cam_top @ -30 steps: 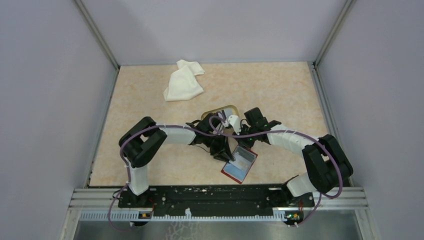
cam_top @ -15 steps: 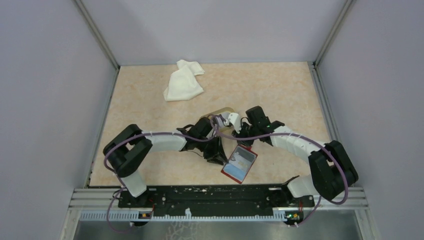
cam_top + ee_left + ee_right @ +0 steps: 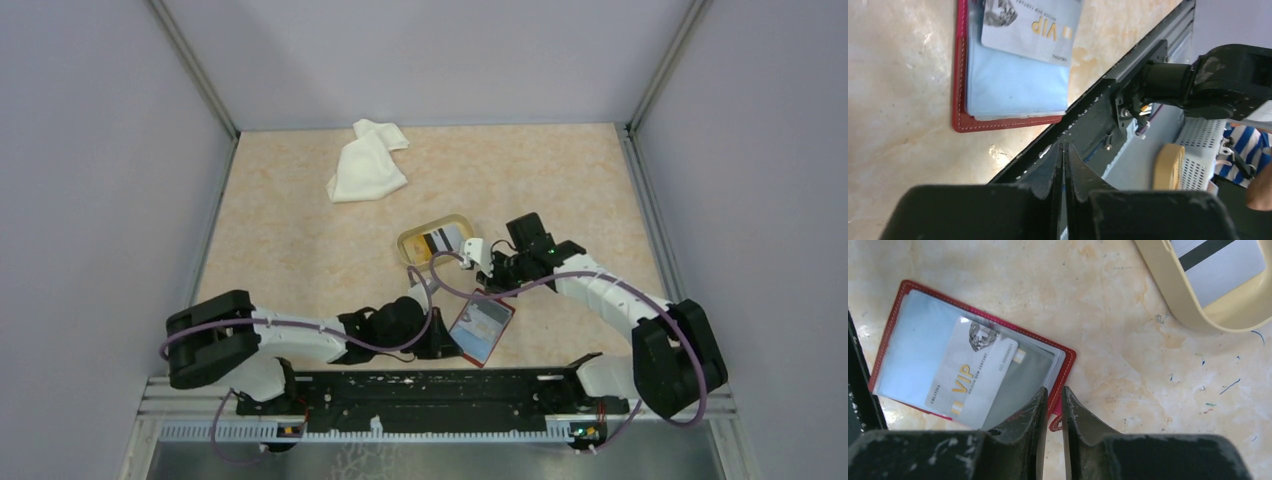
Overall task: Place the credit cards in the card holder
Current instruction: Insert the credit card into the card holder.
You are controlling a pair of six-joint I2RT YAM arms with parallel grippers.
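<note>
Though the left arm lies folded low along the lower left of the top view, I read its work as still under way; the left gripper [image 3: 1064, 148] has its jaws pressed together with nothing between them. It points at the black base rail, with the card holder [image 3: 1007, 123] just beyond its tips, near but not touching, in the upper left of the left wrist view.

That red holder lies open and flat on the table [image 3: 300, 250], clear pockets up. A grey VIP card [image 3: 1034, 26] sits askew across the pockets. One end looks tucked under the plastic, but I cannot tell whether it is seated, so I would count this card as partway in at best.

Right of centre, the right gripper [image 3: 1052, 392] hangs over the holder's corner. Its jaws are nearly together with only a sliver of gap. A bit of the holder's red tab shows in that gap, and I cannot tell whether it is pinched.

Further right, at the top right of the right wrist view, the tan dish [image 3: 1168, 296] holds a white card with a dark stripe [image 3: 1224, 264], well apart from both grippers. By my judgement most of the job remains.
</note>
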